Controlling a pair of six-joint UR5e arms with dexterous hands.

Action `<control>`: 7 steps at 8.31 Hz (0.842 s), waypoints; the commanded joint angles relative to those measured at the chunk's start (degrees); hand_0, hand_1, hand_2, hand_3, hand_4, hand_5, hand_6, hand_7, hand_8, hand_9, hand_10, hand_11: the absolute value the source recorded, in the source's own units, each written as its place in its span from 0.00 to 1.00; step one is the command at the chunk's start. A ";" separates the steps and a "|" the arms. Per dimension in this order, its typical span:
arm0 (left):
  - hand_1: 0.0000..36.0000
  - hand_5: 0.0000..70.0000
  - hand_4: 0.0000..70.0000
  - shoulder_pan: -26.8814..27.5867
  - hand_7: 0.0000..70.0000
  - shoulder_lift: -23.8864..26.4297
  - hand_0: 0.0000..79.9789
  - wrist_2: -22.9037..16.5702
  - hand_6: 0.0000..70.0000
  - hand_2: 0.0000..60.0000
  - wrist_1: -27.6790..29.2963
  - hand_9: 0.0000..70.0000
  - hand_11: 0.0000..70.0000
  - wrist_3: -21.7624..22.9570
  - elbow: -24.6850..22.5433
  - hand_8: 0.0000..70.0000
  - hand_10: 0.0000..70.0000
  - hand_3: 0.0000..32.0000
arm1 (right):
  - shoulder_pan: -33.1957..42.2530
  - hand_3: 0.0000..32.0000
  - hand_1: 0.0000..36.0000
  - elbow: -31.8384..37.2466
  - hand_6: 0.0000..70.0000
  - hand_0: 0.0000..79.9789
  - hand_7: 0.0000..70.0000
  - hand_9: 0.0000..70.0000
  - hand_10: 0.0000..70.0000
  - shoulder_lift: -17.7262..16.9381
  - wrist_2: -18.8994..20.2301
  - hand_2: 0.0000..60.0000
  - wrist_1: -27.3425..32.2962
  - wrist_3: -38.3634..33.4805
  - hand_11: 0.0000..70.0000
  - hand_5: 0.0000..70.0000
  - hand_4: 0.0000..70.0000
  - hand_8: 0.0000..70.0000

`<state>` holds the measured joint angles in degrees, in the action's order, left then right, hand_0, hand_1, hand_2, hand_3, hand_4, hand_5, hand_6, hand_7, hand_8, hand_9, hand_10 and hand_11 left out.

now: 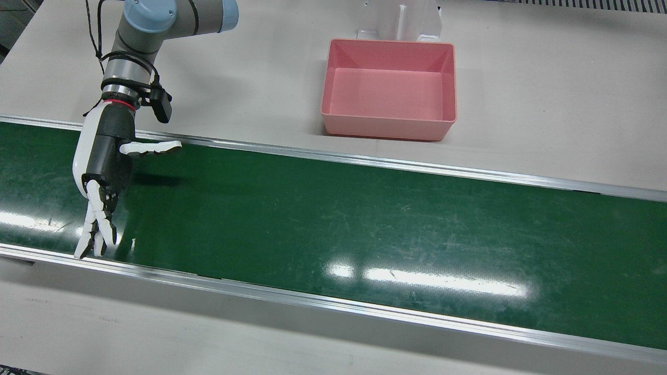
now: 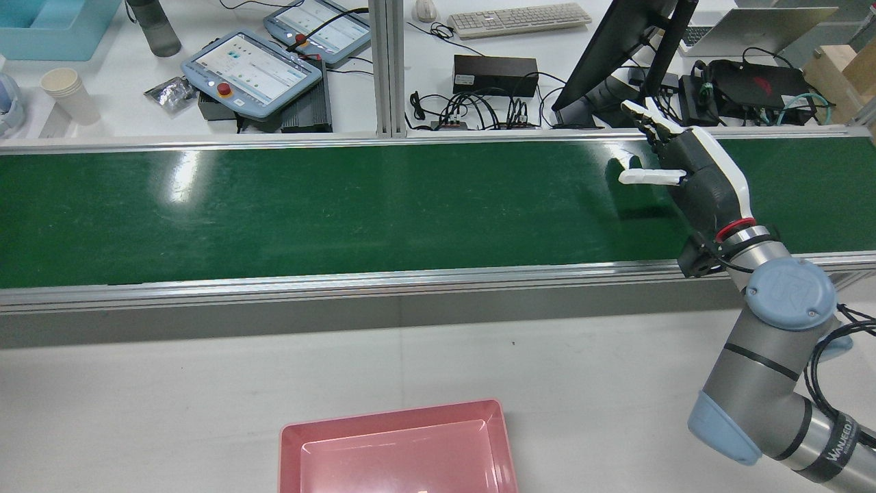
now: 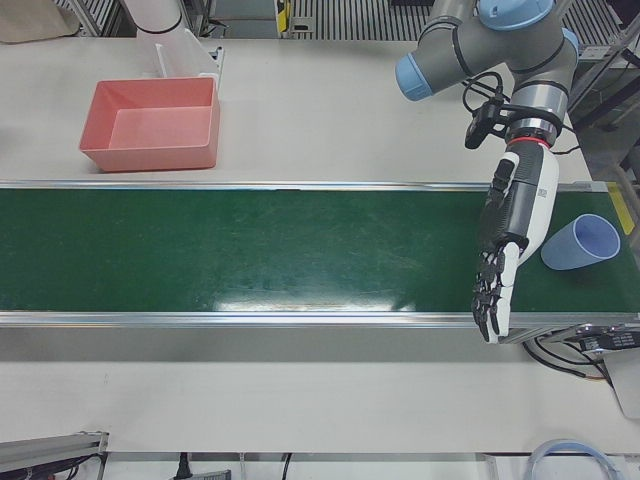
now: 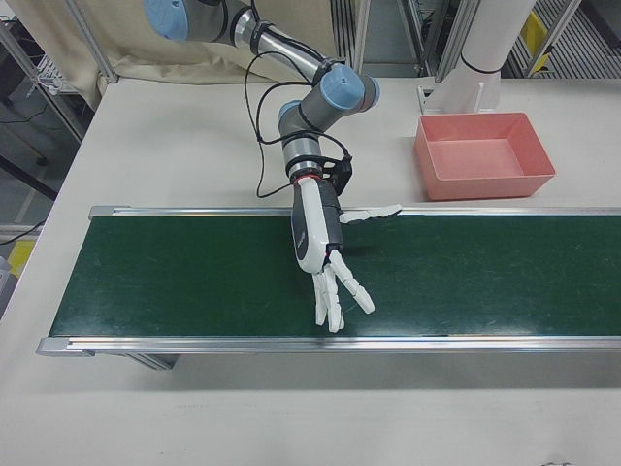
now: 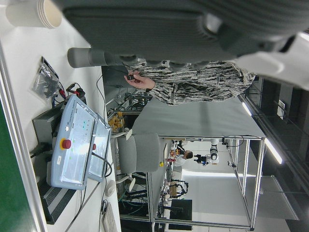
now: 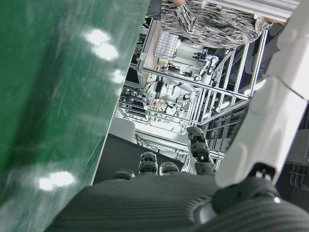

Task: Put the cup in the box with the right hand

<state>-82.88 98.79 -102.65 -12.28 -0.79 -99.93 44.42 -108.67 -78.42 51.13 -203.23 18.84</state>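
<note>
While the right hand (image 1: 104, 172) waits over the belt (image 1: 365, 224) with fingers apart and empty, the cup (image 3: 580, 243) sits on the belt well apart from the box (image 1: 390, 86). The step looks like pre-grasp, so next the right hand must meet and enclose the cup.

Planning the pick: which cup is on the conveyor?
The blue cup, lying on its side on the green belt beside the left hand. The white paper cups stand on the far desk.

Right hand (image 1: 101, 172) (fingers splayed) extended, empty.
</note>
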 commanded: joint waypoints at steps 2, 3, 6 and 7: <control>0.00 0.00 0.00 0.00 0.00 0.00 0.00 0.00 0.00 0.00 0.06 0.00 0.00 0.00 0.00 0.00 0.00 0.00 | 0.49 0.00 0.36 0.39 0.03 0.59 0.00 0.12 0.00 -0.24 -0.24 0.00 4.41 -0.21 0.01 0.07 0.00 0.08; 0.00 0.00 0.00 0.00 0.00 0.00 0.00 0.00 0.00 0.00 0.06 0.00 0.00 0.00 0.00 0.00 0.00 0.00 | 0.49 0.00 0.35 0.56 0.03 0.58 0.00 0.12 0.00 -0.94 -0.24 0.00 5.99 -0.12 0.01 0.07 0.00 0.08; 0.00 0.00 0.00 0.00 0.00 0.09 0.00 0.00 0.00 0.00 0.06 0.00 0.00 0.00 0.09 0.00 0.00 0.00 | 0.31 0.00 0.37 2.40 0.04 0.59 0.03 0.13 0.00 -1.12 -0.07 0.00 6.00 0.14 0.00 0.07 0.00 0.09; 0.00 0.00 0.00 0.00 0.00 0.09 0.00 0.00 0.00 0.00 0.06 0.00 0.00 0.00 0.09 0.00 0.00 0.00 | 0.31 0.00 0.40 2.41 0.04 0.59 0.02 0.12 0.00 -1.12 0.02 0.00 6.00 0.05 0.00 0.08 0.00 0.09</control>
<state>-82.88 98.84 -102.66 -12.22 -0.79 -99.87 44.82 -107.03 -79.42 51.01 -197.33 18.92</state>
